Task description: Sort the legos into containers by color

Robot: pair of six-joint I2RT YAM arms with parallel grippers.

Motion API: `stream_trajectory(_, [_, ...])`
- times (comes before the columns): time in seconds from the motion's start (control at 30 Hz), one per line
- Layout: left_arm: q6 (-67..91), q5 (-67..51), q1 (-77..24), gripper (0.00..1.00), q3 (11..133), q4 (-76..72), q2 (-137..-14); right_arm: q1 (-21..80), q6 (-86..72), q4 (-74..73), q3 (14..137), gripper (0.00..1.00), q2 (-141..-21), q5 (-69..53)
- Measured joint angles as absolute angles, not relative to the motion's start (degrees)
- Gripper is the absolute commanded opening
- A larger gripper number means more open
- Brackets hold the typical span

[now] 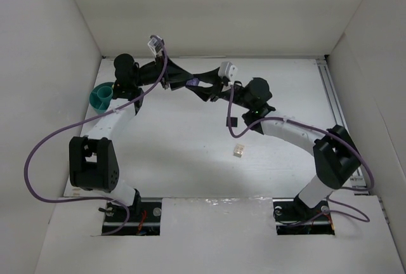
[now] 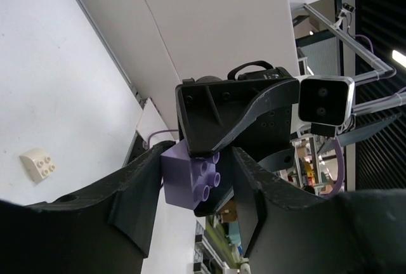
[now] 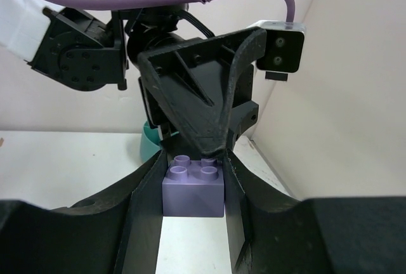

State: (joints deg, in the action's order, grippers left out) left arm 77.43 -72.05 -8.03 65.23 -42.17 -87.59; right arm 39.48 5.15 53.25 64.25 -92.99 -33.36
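Teal bowl [image 1: 98, 99], contents unseen; right gripper [image 3: 193, 171] clamps lilac brick [image 3: 193, 196], hold of left gripper [image 2: 197, 165] unclear.

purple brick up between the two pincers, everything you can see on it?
The purple brick, glossy lilac plastic, is a blocky two-by-two with four round studs, seemingly intact. It hangs off the table, near the far side. The right pincer clamps its two side faces, studs up in that wrist view. The left pincer straddles it base to studs: one finger lies on the base; stud-side contact is unclear.
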Motion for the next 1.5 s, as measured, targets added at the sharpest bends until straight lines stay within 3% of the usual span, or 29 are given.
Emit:
stream_trajectory(0.23, [77.5, -72.4, -8.3, 0.42, 65.2, -42.2, -87.6, 39.4, 5.4, 53.3, 65.8, 0.04, -94.3, -32.7])
stream_trajectory(0.5, [77.9, -72.4, -8.3, 0.21, 65.2, -42.1, -87.6, 39.4, 5.9, 53.5, 66.4, 0.08, -94.5, -32.3])
stream_trajectory(0.53, [77.9, -72.4, -8.3, 0.15, 65.2, -42.1, -87.6, 39.4, 6.0, 53.5, 66.4, 0.12, -94.5, -32.3])
stream_trajectory(0.57, [77.8, -72.4, -8.3, 0.12, 65.2, -42.1, -87.6, 39.4, 6.0, 53.5, 66.4, 0.31, -94.5, -32.4])
stream_trajectory(0.67, [76.6, -72.4, -7.8, 0.03, 65.3, -41.1, -87.5, 39.1, 6.1, 52.9, 66.4, 0.62, -94.5, -32.6])
stream_trajectory(0.7, [75.4, -72.3, -7.6, 0.01, 65.3, -40.2, -87.3, 39.0, 6.0, 52.3, 66.4, 0.64, -94.4, -32.8])
stream_trajectory(1.07, [55.5, -69.8, 7.6, 0.00, 66.8, -20.7, -80.9, 38.2, 6.2, 43.1, 54.3, 0.71, -84.7, -34.0])
stream_trajectory(1.5, [9.1, -54.1, 34.0, 0.00, 81.4, 31.2, -79.8, 36.7, 6.5, 28.8, 55.3, 0.71, -83.6, -34.9])
